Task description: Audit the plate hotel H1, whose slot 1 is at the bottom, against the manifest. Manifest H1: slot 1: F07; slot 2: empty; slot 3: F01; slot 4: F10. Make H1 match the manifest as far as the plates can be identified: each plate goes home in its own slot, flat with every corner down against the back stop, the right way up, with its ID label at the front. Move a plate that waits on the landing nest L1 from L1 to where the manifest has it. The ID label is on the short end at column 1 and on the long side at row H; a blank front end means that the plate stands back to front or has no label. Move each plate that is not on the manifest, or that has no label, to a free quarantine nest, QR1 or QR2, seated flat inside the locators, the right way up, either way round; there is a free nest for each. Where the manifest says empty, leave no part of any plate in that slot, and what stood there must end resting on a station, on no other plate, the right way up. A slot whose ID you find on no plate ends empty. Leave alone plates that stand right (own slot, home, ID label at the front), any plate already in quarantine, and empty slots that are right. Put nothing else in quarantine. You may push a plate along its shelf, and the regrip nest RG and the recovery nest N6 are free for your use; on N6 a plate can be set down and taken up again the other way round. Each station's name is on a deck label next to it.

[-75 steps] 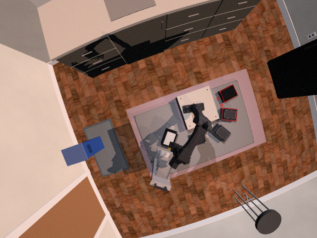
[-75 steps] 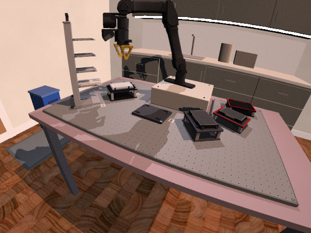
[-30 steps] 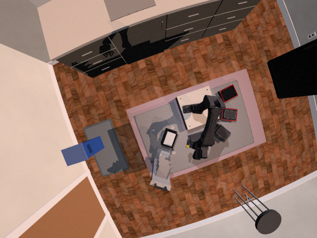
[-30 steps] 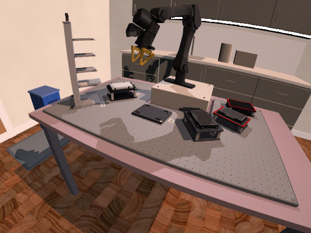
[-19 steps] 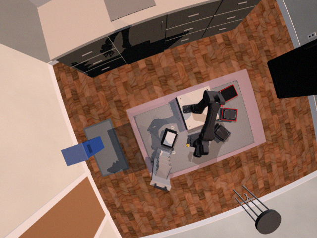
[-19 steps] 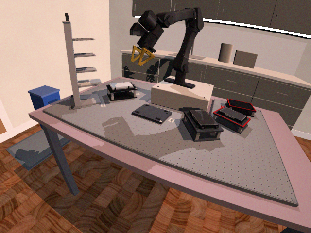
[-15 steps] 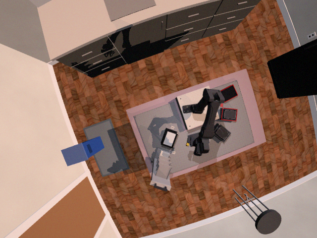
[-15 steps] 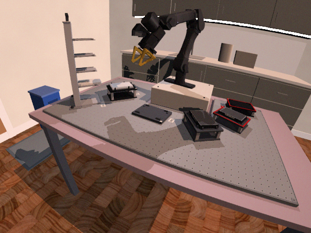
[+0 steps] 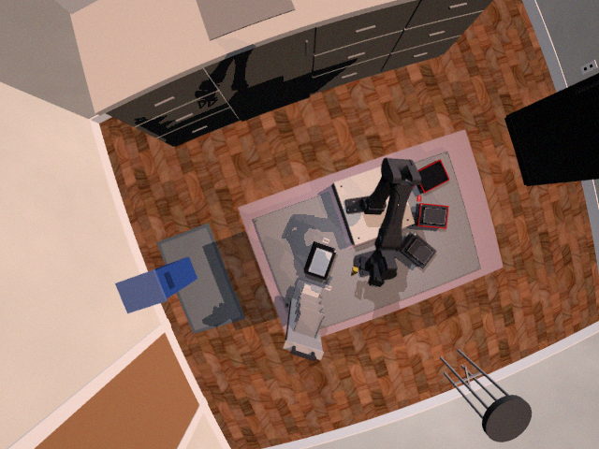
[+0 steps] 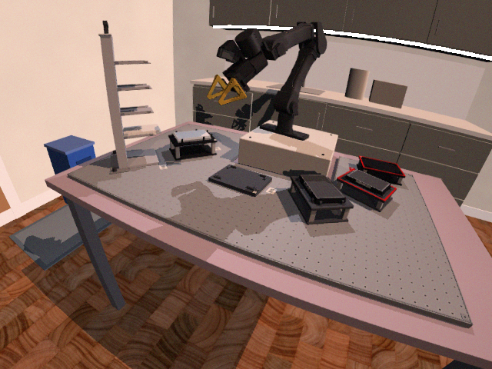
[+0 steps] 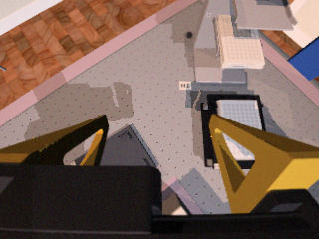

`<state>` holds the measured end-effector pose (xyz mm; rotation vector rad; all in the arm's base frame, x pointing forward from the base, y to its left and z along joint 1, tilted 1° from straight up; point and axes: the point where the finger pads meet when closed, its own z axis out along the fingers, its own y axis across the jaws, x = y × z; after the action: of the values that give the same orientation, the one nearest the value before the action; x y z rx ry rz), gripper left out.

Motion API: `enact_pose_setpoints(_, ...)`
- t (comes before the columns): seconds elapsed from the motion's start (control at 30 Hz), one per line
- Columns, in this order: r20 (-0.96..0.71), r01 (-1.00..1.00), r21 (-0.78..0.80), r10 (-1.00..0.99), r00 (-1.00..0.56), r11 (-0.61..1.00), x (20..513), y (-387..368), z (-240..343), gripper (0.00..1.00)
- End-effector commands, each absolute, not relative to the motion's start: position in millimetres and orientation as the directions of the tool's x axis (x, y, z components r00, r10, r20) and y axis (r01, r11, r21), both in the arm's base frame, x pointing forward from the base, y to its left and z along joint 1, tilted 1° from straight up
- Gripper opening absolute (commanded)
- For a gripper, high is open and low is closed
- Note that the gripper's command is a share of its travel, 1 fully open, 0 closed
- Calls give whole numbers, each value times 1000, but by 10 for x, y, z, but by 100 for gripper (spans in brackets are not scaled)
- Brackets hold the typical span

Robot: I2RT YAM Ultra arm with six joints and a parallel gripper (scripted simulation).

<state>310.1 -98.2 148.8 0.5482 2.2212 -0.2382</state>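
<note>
Three views show the deck. From the top, the arm (image 9: 389,212) reaches from its pedestal (image 9: 355,191) across the table (image 9: 472,159). Two red-rimmed nests are seen here: one (image 9: 432,176) without a plate, the other (image 9: 432,215) with a dark plate. A pale plate (image 9: 320,261) lies in a black nest, near the hotel (image 9: 304,313). The gripper (image 9: 357,271) shows only as a yellow tip.

The exterior view gives what the top hides: the hotel (image 10: 112,103) is a tall post with four shelves, and only the bottom shelf carries a plate (image 10: 141,130). The arm is bent high and the gripper (image 10: 226,90) hangs in the air, tilted down. A flat dark nest (image 10: 240,179) lies in front of the pedestal.

In the wrist view both yellow fingers stand fully apart with nothing between them. Below are the pale plate (image 11: 239,117) and the cream plate (image 11: 241,47) in the hotel. A small deck label (image 11: 185,85) seems to read "H1", but it is blurred.
</note>
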Motion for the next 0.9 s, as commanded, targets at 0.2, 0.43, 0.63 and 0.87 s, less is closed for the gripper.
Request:
enact_pose_setpoints(0.2, -870, 467, 17, 243, -430, 884, 3183, -1024, 1647, 100)
enact_pose_setpoints(0.43, -869, 467, 17, 244, -430, 884, 3181, -890, 1648, 100)
enact_pose_setpoints(0.63, -869, 467, 18, 245, -430, 884, 3177, -689, 1649, 100)
enact_pose_setpoints(0.87, -869, 467, 19, 246, -430, 884, 3173, -488, 1651, 100)
